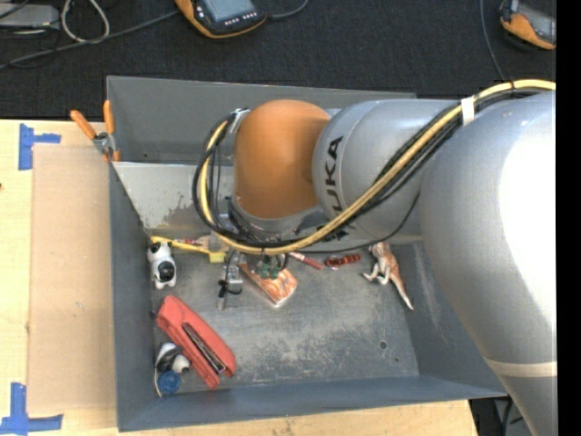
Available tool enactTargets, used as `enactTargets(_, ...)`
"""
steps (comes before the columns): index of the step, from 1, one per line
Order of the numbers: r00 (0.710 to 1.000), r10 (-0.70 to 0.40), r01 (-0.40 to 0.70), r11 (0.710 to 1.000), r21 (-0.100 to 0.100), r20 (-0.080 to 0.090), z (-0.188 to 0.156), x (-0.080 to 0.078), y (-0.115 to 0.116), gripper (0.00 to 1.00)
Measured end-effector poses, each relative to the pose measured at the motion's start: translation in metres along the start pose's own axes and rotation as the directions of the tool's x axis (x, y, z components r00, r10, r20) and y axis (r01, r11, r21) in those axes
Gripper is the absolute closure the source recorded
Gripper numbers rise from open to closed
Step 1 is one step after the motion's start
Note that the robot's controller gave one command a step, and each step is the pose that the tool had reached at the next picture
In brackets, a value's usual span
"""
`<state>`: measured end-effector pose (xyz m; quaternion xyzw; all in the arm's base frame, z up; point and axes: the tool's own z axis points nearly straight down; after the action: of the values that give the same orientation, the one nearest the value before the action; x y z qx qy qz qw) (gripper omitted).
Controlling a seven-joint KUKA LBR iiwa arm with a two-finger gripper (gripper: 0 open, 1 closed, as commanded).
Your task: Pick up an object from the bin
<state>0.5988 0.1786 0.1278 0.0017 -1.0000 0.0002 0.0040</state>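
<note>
My gripper (231, 285) hangs low over the middle of the bin, under the arm's orange cover. Just to its right a small copper-orange block (279, 288) lies on the bin floor, partly hidden by the gripper's body; whether they touch I cannot tell. A small white and black toy (163, 266) sits to the left of the gripper. A thin yellow stick (192, 246) lies behind that toy.
A flat red stapler-like thing (194, 336) lies at the front left, with a blue and white item (169, 371) in the corner beside it. A tan dinosaur toy (388, 274) and a small red piece (341, 262) lie to the right. The arm covers the bin's back right.
</note>
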Motion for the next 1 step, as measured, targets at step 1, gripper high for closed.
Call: enactTargets(1,1.0,0.002,-0.002,1.0,-0.001,0.005,-0.0042,-0.0011,-0.0004,0.0)
